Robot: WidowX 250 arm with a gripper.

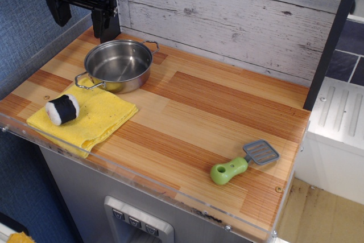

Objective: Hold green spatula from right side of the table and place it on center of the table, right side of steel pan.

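The green spatula (pixel 240 163) lies flat near the front right of the table (pixel 205 106), its lime-green handle pointing front-left and its grey slotted blade to the back-right. The steel pan (pixel 118 65) stands at the back left, empty, with two wire loop handles. My gripper (pixel 81 16) hangs at the top left, above and behind the pan, far from the spatula. Its two black fingers are spread apart with nothing between them.
A yellow cloth (pixel 85 119) lies at the front left, partly under the pan, with a black-and-white sushi roll toy (pixel 62 110) on it. A whitewashed plank wall (pixel 227 15) backs the table. A clear acrylic strip (pixel 142 174) lines the front edge. A white unit (pixel 335 129) stands to the right.
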